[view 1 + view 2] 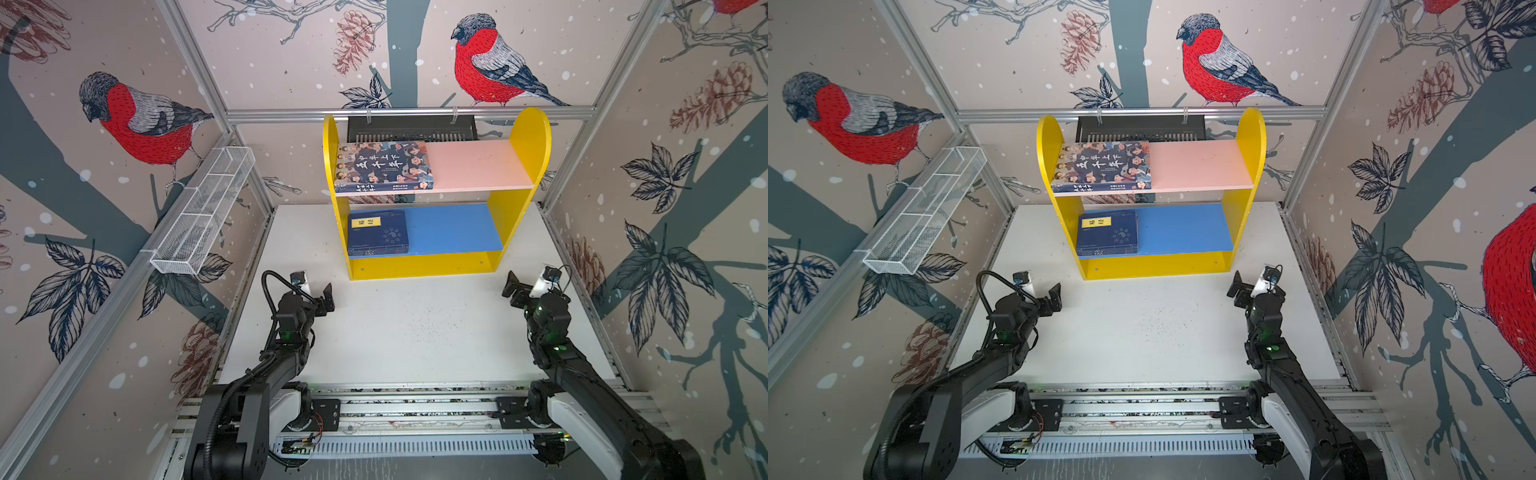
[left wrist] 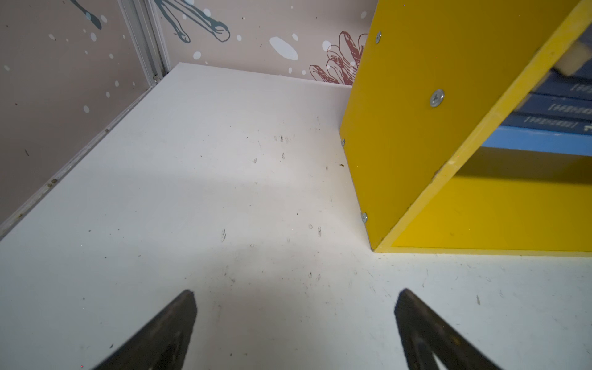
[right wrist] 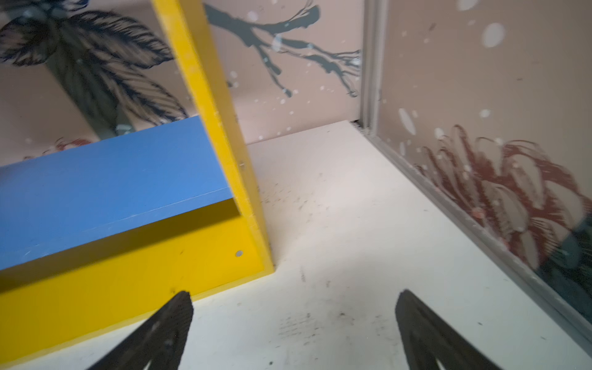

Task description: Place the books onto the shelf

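Shelf (image 1: 528, 137) holds illustrated book (image 1: 384, 166) above, navy books (image 1: 378, 233) below.

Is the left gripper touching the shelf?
Apart. The left wrist view shows bare table between the open left gripper and the shelf.

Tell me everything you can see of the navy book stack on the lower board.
The navy book stack lies flat at the left end of the blue lower board, close beside the yellow side panel. Thin paperbacks, roughly aligned; the top cover bears a yellow title label and a pale round emblem. The left wrist view shows at least three spines. Nothing else touches it.
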`<action>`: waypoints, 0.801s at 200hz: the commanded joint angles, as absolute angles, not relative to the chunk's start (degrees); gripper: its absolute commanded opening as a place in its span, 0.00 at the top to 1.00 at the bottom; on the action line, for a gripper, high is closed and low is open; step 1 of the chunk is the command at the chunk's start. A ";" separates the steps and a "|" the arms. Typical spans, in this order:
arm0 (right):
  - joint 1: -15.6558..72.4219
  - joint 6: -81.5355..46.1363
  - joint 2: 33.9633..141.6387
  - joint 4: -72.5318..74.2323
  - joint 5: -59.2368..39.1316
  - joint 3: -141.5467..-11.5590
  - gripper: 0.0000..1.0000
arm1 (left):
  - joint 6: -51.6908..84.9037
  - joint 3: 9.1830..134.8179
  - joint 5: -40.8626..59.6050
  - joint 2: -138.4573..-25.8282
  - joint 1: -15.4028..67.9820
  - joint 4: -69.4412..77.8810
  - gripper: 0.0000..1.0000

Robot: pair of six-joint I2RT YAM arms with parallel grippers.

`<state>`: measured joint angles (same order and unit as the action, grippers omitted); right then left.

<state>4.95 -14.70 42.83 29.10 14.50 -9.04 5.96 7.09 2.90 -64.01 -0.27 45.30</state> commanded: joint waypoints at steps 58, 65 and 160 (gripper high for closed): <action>-1.87 -14.83 51.68 58.02 17.87 1.95 0.00 | 2.56 3.50 2.93 -72.89 -0.44 76.14 0.01; -2.01 -14.80 53.39 60.09 18.24 1.96 0.00 | 1.99 2.99 2.17 -73.25 -0.52 77.77 0.01; -2.02 -11.04 71.51 75.82 13.97 -2.41 0.00 | 3.48 1.26 -6.95 -90.62 -0.76 98.51 0.01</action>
<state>-2.02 -13.21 68.60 68.14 14.72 -2.22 2.81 0.49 -4.10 -90.21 -0.54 86.26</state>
